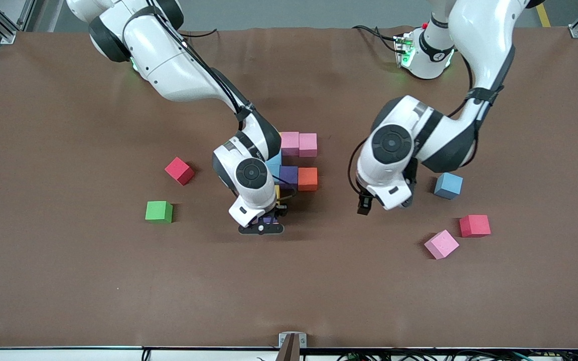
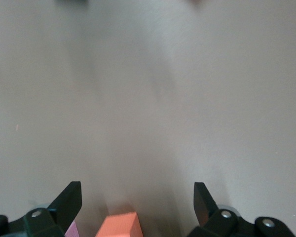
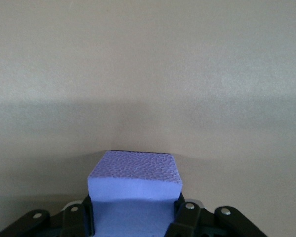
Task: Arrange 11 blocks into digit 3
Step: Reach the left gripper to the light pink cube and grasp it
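right wrist view: right tool [image 3: 133,217] grips purple cube [image 3: 134,182].

I see a green cube [image 1: 159,211] resting on the brown tabletop [image 1: 68,281], toward the right arm's end. From my seat, a grey bracket [image 1: 292,345] sits at the tabletop's edge nearest the front camera.

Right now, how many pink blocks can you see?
3. Two pink blocks touch in the figure's row nearest the bases; one loose pink block lies beside a red block. The arm may hide more.
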Robot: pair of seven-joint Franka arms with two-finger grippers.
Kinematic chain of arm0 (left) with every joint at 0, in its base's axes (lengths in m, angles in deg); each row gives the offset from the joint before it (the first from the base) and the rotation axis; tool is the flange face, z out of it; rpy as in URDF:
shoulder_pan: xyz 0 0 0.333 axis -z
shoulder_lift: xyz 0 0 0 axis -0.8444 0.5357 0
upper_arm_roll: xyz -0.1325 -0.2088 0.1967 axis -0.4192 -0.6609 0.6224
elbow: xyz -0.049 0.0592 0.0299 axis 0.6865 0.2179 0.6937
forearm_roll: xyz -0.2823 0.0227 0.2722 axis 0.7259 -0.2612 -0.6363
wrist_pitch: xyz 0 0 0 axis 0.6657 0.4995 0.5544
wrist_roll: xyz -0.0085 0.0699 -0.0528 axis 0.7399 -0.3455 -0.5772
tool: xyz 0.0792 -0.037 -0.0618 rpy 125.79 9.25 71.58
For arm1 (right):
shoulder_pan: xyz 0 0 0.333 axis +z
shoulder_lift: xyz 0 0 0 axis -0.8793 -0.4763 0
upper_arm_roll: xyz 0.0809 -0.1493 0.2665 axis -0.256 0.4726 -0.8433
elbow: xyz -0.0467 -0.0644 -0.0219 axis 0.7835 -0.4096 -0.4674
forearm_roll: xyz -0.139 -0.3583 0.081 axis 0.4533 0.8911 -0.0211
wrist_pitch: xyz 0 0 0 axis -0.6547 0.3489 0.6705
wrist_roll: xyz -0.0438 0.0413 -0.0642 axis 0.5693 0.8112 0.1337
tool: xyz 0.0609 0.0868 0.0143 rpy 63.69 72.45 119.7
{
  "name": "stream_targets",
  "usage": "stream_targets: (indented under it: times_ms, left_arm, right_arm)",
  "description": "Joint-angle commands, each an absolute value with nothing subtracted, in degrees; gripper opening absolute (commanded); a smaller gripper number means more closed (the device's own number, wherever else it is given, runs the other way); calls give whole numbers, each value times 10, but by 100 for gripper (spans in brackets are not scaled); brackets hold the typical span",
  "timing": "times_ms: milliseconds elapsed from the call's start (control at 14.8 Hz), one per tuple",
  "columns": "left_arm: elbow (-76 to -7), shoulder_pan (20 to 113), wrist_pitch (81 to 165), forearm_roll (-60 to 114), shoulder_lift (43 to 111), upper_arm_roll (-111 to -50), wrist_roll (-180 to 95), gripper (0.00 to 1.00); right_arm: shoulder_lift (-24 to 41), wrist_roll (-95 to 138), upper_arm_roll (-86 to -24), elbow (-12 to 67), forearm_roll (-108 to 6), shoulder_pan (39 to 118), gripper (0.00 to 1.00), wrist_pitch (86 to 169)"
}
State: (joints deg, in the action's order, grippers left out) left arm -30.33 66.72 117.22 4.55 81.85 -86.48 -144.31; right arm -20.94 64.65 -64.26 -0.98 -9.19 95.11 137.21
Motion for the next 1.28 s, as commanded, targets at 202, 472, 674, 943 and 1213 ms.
stream_targets:
  times_ms: [202, 472, 674, 943, 1213]
  left_arm:
    - [-289, 577, 1166, 41, 832, -862, -1165, 100]
    - [-265, 531, 1184, 22, 859, -858, -1038, 100]
    - [-256, 522, 1217, 8, 874, -844, -939, 100]
    - [-257, 506, 1256, 5, 903, -814, -816, 100]
    - [-254, 494, 1268, 5, 913, -809, -741, 100]
  right_arm:
    - [-229, 648, -642, -45, -89, 961, 0, 1349]
    - [-243, 648, -643, -74, -90, 964, 0, 1334]
    - [-244, 647, -642, -78, -90, 963, 0, 1338]
    - [-250, 647, -643, -86, -90, 964, 0, 1338]
    - [-250, 644, -642, -84, -89, 964, 0, 1331]
